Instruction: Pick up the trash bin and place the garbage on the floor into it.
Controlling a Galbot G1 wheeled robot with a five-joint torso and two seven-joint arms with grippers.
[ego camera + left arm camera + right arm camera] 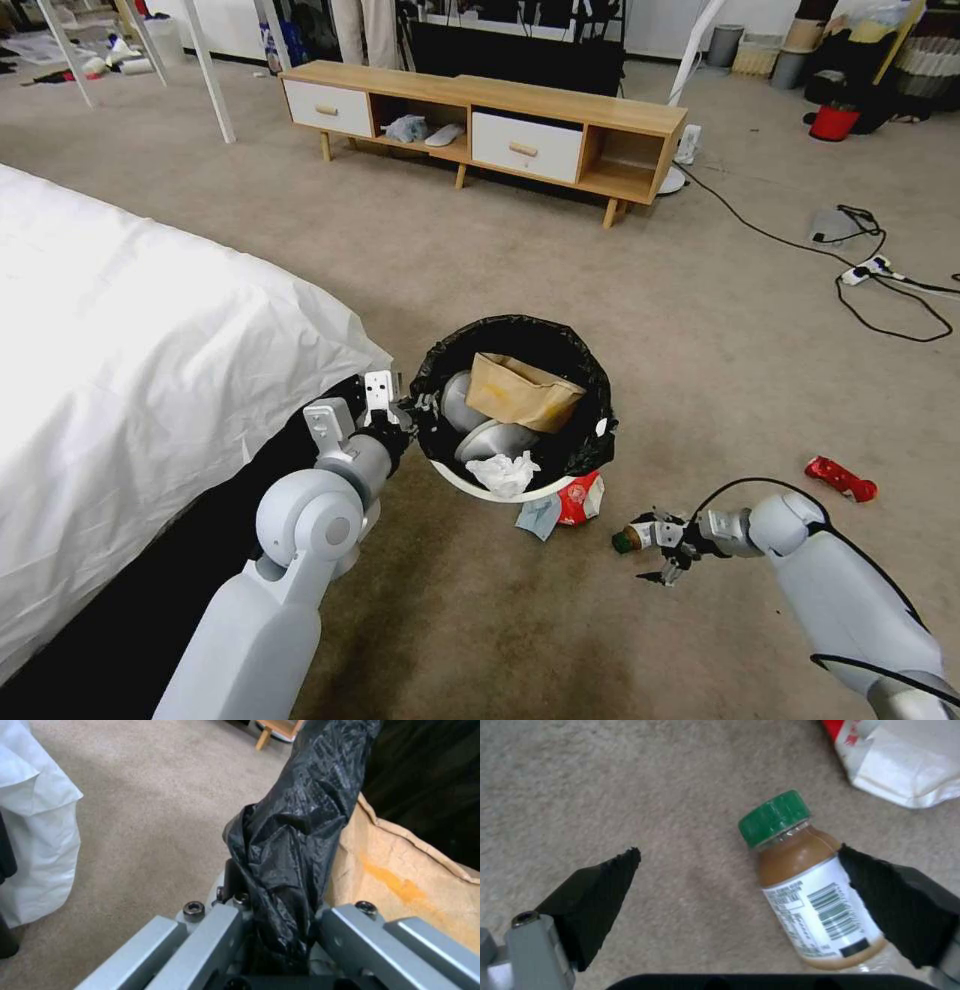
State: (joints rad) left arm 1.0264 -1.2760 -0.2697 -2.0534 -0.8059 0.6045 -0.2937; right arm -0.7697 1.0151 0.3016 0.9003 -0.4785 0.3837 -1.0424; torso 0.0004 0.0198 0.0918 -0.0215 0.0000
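left gripper (pixel 400 412) is clamping the black-bagged rim of the small round white plastic trash bin (pixel 510 405), w/ brown paper bag (pixel 520 392) & crumpled white tissue (pixel 503 473) inside already. right gripper (pixel 740 870) is gaping wide around the green-capped bottle (pixel 805 885) on the carpet; red-white packet (pixel 581 498), light blue mask (pixel 538 516), red wrapper (pixel 841 479) are lying there too

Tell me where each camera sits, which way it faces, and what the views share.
Head view: looks forward and down at carpet, trash bin, both arms, left gripper, right gripper.
Left wrist view: on the left arm, looks along shut jaws at the bin's black bag, brown paper bag inside.
Right wrist view: looks down between open jaws at bottle.
Shared: bottle and red-white packet, head and right wrist.
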